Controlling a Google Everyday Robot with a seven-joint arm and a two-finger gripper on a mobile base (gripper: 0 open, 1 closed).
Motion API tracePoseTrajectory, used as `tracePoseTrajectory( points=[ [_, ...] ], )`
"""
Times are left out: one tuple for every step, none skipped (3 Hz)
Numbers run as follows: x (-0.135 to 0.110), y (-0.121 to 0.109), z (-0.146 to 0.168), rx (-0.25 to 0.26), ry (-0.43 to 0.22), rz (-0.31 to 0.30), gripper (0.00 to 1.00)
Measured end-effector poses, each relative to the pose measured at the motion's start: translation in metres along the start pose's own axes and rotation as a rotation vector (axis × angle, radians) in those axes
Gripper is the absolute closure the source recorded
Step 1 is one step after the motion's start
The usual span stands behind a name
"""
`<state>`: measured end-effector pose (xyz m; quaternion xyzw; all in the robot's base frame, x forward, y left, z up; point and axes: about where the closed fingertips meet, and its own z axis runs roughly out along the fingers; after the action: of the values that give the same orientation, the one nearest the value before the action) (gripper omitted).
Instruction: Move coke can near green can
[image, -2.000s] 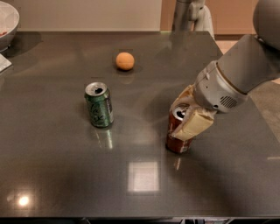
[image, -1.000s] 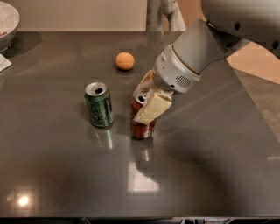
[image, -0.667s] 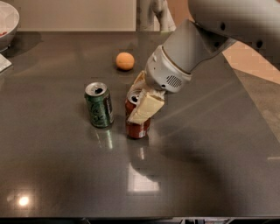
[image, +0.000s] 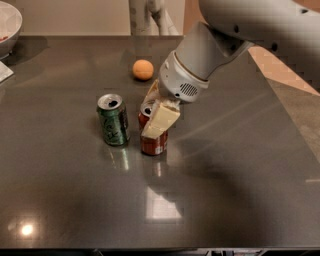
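End effector (image: 150, 115) opening around the coke can (image: 154, 143): one pale finger (image: 160, 120) lies across its front, the other sits behind its rim. Can upright, base apparently on the surface (image: 240, 175). Green can (image: 113, 120) stands just beside it, camera-left of the end effector, with a narrow gap and no contact.

Risks, as judged:
- Uneven opening drags or tips the coke can into its neighbour.
- A leftward retreat clips the green can.

Orange ball (image: 143, 69) lies beyond the end effector.
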<state>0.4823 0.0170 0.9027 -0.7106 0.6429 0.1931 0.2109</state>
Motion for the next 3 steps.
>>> tracePoseTrajectory(
  points=[
    [-0.0010, -0.0069, 0.0044, -0.004, 0.008, 0.003, 0.35],
    [-0.0019, -0.0107, 0.0087, -0.009, 0.014, 0.005, 0.12],
    [-0.0013, -0.0140, 0.0124, -0.014, 0.018, 0.005, 0.00]
  ],
)
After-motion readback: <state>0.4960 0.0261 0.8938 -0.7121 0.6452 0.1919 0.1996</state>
